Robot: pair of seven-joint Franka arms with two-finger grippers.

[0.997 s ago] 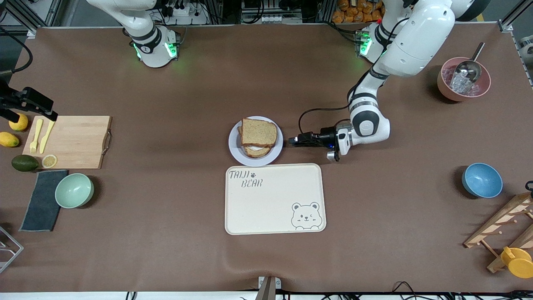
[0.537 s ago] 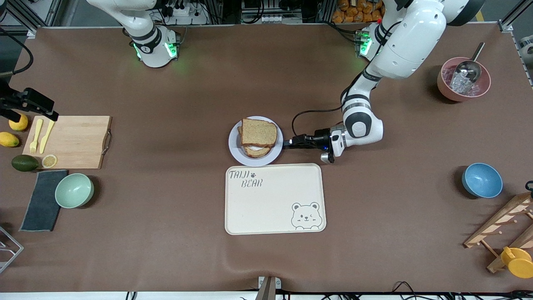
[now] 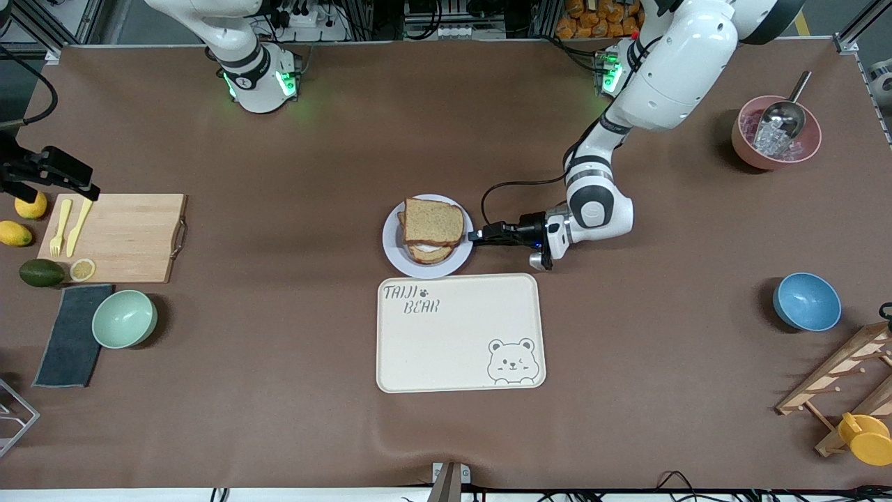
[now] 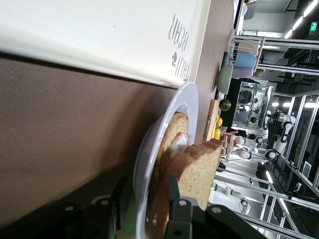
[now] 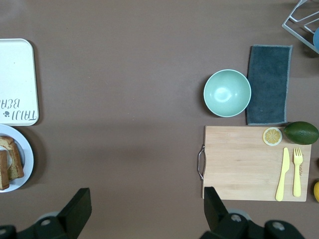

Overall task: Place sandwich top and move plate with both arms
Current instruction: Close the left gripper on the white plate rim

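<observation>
The sandwich top (image 3: 433, 221), a speckled tan slice, lies on a lower slice with egg white showing, on the pale round plate (image 3: 392, 251) mid-table. My left gripper (image 3: 475, 236) lies low and sideways at the plate's rim on the side toward the left arm's end. In the left wrist view its jaws (image 4: 148, 191) are open, one finger under the rim (image 4: 187, 107) and one above it beside the sandwich top (image 4: 199, 172), with small gaps left. My right gripper (image 3: 77, 183) waits high over the right arm's end of the table, open (image 5: 145, 199) and holding nothing.
The cream bear tray (image 3: 460, 335) lies just nearer the front camera than the plate. A cutting board (image 3: 125, 237), green bowl (image 3: 124, 318), dark cloth and fruit sit toward the right arm's end. A blue bowl (image 3: 806, 301), pink bowl with scoop (image 3: 775, 132) and wooden rack (image 3: 843, 376) sit toward the left arm's end.
My left gripper has slid along the table toward the plate, and its fingers now straddle the rim. The plate, the sandwich and the right arm have not moved.
</observation>
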